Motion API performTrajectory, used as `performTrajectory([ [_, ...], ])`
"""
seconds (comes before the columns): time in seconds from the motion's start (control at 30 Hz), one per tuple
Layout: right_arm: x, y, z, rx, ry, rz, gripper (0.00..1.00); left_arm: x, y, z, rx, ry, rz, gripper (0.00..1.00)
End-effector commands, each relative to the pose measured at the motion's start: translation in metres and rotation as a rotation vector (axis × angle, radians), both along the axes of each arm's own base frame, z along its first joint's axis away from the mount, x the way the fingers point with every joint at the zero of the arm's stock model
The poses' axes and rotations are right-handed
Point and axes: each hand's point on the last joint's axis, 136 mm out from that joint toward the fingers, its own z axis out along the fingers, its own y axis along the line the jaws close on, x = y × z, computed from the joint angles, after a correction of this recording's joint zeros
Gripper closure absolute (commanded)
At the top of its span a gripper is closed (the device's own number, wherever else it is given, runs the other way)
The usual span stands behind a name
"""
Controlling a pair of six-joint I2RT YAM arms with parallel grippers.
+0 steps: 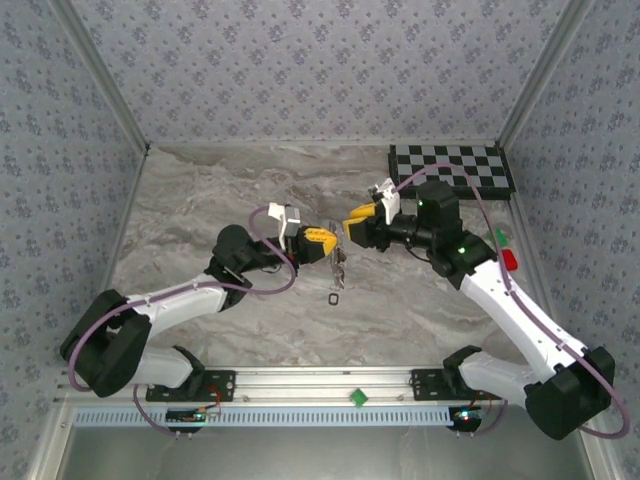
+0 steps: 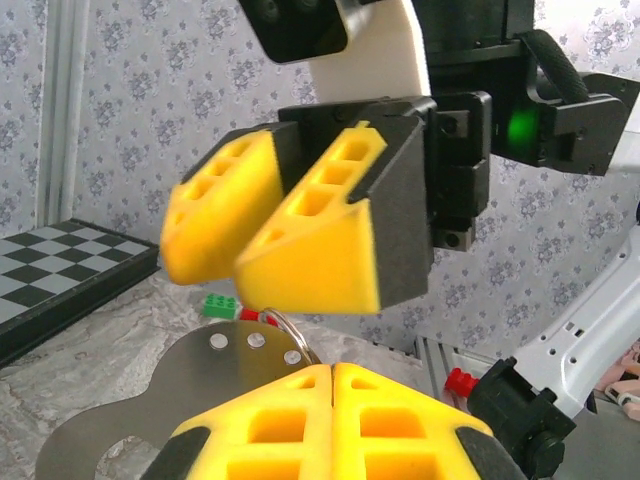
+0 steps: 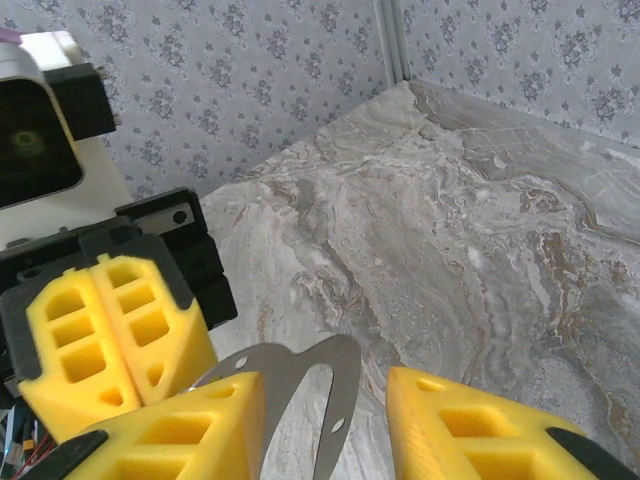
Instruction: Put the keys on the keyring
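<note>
The left gripper [image 2: 332,368] has its 2 yellow fingers pressed flat together. From the seam at their tips pokes the thin wire loop of the keyring [image 2: 287,328], pinched there and held above the table. A flat silver metal tag [image 2: 200,385] with small round holes spreads out just beside the fingers, and the ring meets its edge. Whether the ring runs through the tag cannot be told.

The right gripper [image 3: 325,390] faces the left one, tip to tip and very near, its 2 yellow fingers spread apart with a clear gap. In the right wrist view the curved edge of the silver tag lies in that gap, touching neither finger as far as can be seen.

From above, both grippers meet over the middle of the marble-patterned table [image 1: 200,200], with a small silvery bundle hanging between and just below them. At the lower end of that bundle hangs a tiny dark piece with an open centre that looks like 1 of the keys [image 1: 334,298], though it is too small to be sure.

A black-and-white checkerboard [image 1: 450,168] sits at the far right corner. A red block [image 1: 509,260] and a green block [image 1: 497,237] lie beside the right arm.
</note>
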Motion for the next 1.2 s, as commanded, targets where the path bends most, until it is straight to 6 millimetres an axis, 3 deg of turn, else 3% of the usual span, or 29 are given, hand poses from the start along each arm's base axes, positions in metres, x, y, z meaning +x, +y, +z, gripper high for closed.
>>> performTrajectory([
  [0.0, 0.006, 0.001, 0.009, 0.011, 0.010, -0.010, 0.63, -0.006, -0.003, 0.027, -0.050, -0.086, -0.030, 1.00],
  [0.17, 0.003, -0.001, -0.001, -0.006, 0.030, -0.012, 0.63, 0.000, -0.001, 0.027, -0.054, -0.079, 0.012, 1.00],
  [0.37, -0.016, -0.009, 0.002, 0.070, -0.010, 0.009, 0.64, 0.003, 0.002, 0.030, -0.063, -0.073, 0.037, 1.00],
  [0.53, -0.033, 0.002, 0.001, 0.170, 0.031, 0.122, 0.67, 0.005, 0.002, 0.031, -0.070, -0.069, 0.043, 1.00],
  [0.8, -0.035, 0.018, 0.003, 0.226, 0.048, 0.205, 0.75, 0.006, 0.003, 0.031, -0.075, -0.061, 0.050, 1.00],
  [1.17, -0.037, 0.020, -0.007, 0.209, 0.078, 0.216, 0.79, 0.009, 0.006, 0.034, -0.085, -0.057, 0.074, 1.00],
])
